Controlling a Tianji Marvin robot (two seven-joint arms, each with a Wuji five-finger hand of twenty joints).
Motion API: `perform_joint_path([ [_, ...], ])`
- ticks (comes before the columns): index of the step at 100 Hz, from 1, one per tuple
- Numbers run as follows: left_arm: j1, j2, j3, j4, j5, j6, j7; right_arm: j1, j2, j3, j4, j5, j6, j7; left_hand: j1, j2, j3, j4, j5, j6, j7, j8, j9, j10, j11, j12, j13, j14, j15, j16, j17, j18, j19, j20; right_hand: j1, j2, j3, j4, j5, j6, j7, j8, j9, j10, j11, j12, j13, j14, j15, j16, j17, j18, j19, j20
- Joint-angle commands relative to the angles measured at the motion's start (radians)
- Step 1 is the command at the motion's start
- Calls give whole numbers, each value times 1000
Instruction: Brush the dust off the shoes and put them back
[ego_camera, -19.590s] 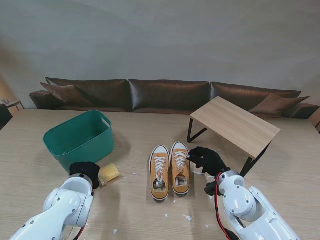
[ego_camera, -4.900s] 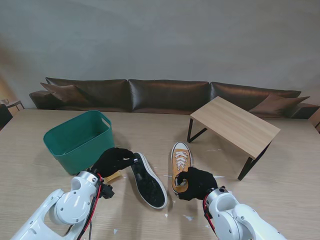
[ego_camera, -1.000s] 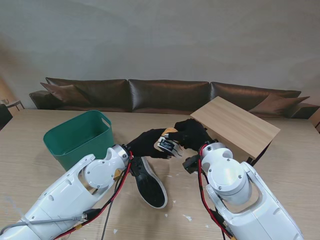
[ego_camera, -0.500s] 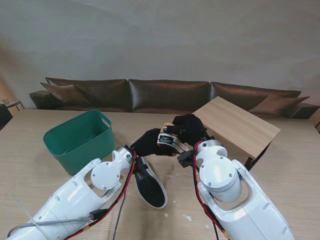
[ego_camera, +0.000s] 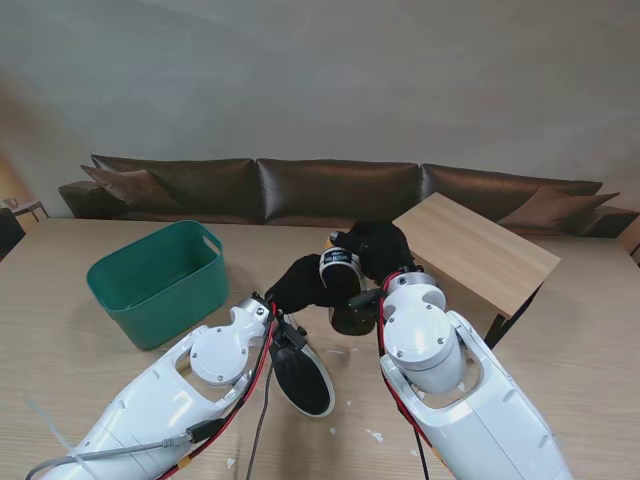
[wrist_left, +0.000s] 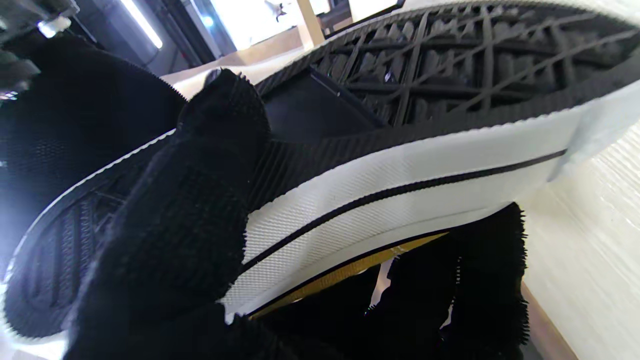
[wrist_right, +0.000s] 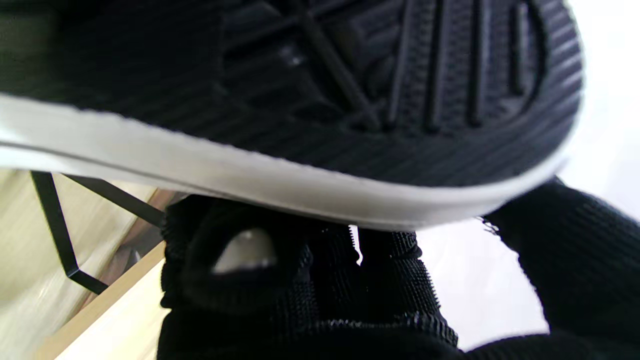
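Two white robot arms with black-gloved hands meet above the middle of a pale wooden tabletop (ego_camera: 80, 340), and between them they hold one sneaker (ego_camera: 345, 290) raised in the air with its black sole turned toward the camera and its white heel end uppermost. The left hand (ego_camera: 300, 285) grips the shoe from the robot's left side; in its wrist view one gloved finger (wrist_left: 200, 200) lies across the ribbed black sole and white rubber edge, with other fingers under the yellow canvas upper. The right hand (ego_camera: 378, 250) closes around the shoe from the right and from the far side; its wrist view shows gloved fingers (wrist_right: 300, 280) wrapped against the white rim below the tread. A second sneaker (ego_camera: 300, 372) lies on the tabletop nearer to me, just beside the left forearm, sole up. A green plastic basket (ego_camera: 155, 280) stands well to the left. A small low wooden table (ego_camera: 480, 250) with black legs stands to the right. A dark brown leather sofa (ego_camera: 330, 190) runs along the far side. Small white scraps dot the tabletop near the right arm
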Motion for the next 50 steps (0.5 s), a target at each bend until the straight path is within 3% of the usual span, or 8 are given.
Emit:
perform_joint_path([
  [1, -17, -24, -16, -26, -12, -2, 0, -19, -13, -12, 21, 4, -5, 17, 155, 189, 228, 33, 61, -105, 163, 31, 120, -52, 96, 71, 153, -104, 214, 42, 91, -40, 179, -22, 62, 11, -2, -7, -16, 87, 169, 1, -109, -16, -187, -165, -9, 6, -129, -41, 101, 32, -13, 27],
  [10, -13, -29, -22, -29, -36, 7, 9, -20, -17, -13, 37, -5, -17, -2, 160, 179, 240, 33, 71, -94, 163, 19, 126, -44, 100, 69, 188, -107, 210, 37, 129, -40, 187, -45, 46, 19, -21, -13, -74, 73, 133, -37, -162, -3, -226, -219, -62, 30, -199, -55, 58, 37, -26, 21],
  [16, -11, -31, -26, -32, -50, 14, 11, -23, -17, -8, 42, 3, -29, -4, 164, 176, 244, 33, 74, -89, 163, 15, 128, -38, 102, 71, 202, -107, 210, 37, 146, -43, 189, -52, 34, 70, -51, 0, -189, 64, -59, -237, -210, 16, -275, -280, -119, 62, -260, -61, 8, 53, -57, 11],
  [20, -10, -32, -28, -34, -55, 19, 11, -26, -18, -3, 43, 17, -35, -7, 164, 174, 249, 33, 76, -88, 165, 10, 127, -39, 104, 76, 211, -109, 205, 34, 159, -50, 187, -63, 10, 104, -51, 48, -226, 61, -176, -313, -233, 29, -314, -314, -159, 83, -303, -72, -23, 65, -78, 8],
  [23, -9, -31, -30, -35, -57, 24, 10, -29, -19, 1, 44, 27, -43, -13, 164, 174, 251, 33, 77, -86, 166, 9, 126, -36, 104, 78, 214, -110, 203, 34, 165, -51, 186, -67, -4, 122, -49, 102, -247, 60, -254, -339, -249, 37, -340, -341, -185, 100, -338, -81, -47, 75, -100, 4],
  [26, -8, -31, -32, -37, -58, 29, 9, -31, -20, 4, 45, 35, -48, -17, 167, 175, 254, 34, 75, -85, 166, 8, 127, -36, 105, 79, 217, -110, 202, 33, 168, -50, 185, -70, -12, 134, -58, 124, -271, 51, -318, -358, -265, 43, -364, -363, -212, 120, -369, -89, -71, 82, -121, -1],
  [36, -6, -32, -39, -40, -63, 40, 11, -34, -21, 13, 48, 49, -60, -22, 170, 174, 258, 35, 75, -79, 170, 6, 126, -30, 107, 84, 227, -110, 200, 33, 180, -56, 185, -79, -32, 163, -83, 133, -331, 24, -437, -433, -305, 51, -430, -416, -280, 146, -461, -121, -129, 101, -187, -22],
  [50, -1, -33, -53, -45, -74, 51, 17, -35, -22, 26, 58, 54, -75, -33, 172, 174, 262, 35, 74, -76, 173, 4, 122, -25, 112, 96, 234, -108, 202, 34, 187, -53, 185, -87, -76, 212, -128, 139, -458, 7, -523, -546, -375, 51, -511, -484, -394, 174, -625, -184, -234, 117, -357, -108],
])
